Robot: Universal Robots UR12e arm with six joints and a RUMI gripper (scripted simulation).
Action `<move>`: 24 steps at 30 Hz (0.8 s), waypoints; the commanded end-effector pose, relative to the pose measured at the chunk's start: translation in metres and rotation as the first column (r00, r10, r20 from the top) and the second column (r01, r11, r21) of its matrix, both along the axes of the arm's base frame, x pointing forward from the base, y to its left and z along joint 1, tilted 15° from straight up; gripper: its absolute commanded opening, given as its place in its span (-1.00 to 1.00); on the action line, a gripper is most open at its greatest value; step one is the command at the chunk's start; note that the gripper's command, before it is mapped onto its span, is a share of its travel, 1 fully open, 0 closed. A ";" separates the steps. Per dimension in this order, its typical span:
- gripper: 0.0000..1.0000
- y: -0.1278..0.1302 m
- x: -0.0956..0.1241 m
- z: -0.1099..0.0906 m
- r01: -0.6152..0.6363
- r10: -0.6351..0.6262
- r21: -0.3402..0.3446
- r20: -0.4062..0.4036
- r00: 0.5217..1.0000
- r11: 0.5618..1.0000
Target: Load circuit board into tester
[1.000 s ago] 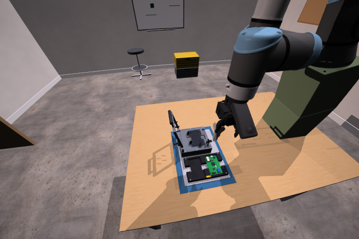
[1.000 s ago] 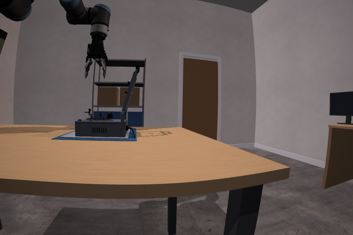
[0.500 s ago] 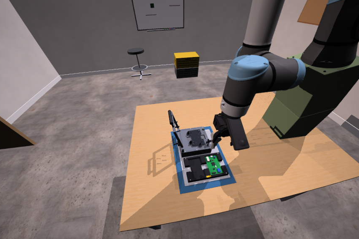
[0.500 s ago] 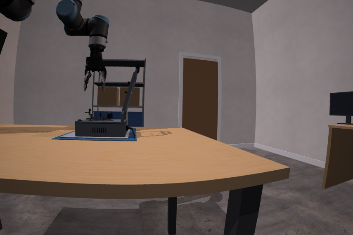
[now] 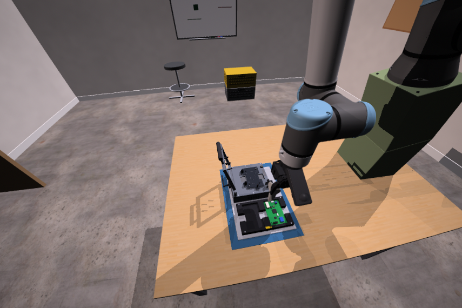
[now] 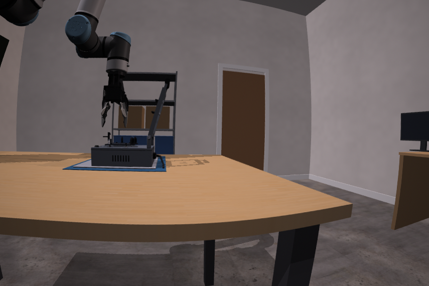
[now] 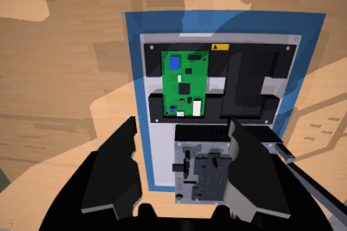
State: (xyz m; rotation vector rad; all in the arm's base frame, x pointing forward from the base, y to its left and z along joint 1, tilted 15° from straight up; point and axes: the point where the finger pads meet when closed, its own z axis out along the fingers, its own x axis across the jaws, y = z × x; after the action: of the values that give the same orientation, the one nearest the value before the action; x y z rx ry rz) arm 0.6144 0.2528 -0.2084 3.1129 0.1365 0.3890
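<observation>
While the board (image 5: 274, 212) (image 7: 185, 87) waits in its tray (image 5: 252, 220) (image 7: 218, 109), the gripper (image 5: 270, 199) (image 6: 114, 125) (image 7: 181, 118) hovers half-open, holding nothing.
A descent off-center could knock components.

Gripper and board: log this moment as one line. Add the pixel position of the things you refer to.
gripper (image 6: 114, 125) (image 7: 181, 118): open, above tester (image 5: 251, 195) (image 6: 122, 156) (image 7: 229, 133) | board (image 5: 275, 214) (image 7: 185, 89): in tray (image 5: 253, 229) (image 7: 253, 110) | lid (image 6: 158, 113) (image 7: 322, 193): open | next: likely grasp board

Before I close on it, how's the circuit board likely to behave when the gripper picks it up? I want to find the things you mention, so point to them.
The circuit board (image 5: 275, 212) (image 7: 185, 89) looks thin and flat, so probably stiff and light. The raised parts across its face look easy to damage; gripping by the edges seems safer. Snug in the tray's (image 5: 253, 229) (image 7: 249, 106) black recess, it may catch if lifted tilted.
</observation>
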 end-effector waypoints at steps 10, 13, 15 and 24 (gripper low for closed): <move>0.17 0.001 0.017 -0.043 0.000 0.000 0.002 0.011 1.000 1.000; 0.17 0.001 0.019 -0.048 0.000 0.000 0.002 0.011 1.000 1.000; 0.17 0.001 0.020 -0.051 0.000 0.000 0.002 0.011 1.000 1.000; 0.17 0.001 0.021 -0.056 0.000 0.000 0.002 0.011 1.000 1.000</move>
State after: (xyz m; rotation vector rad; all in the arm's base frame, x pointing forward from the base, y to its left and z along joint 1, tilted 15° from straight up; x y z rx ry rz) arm 0.6307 0.2537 -0.2636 3.1124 0.1362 0.3958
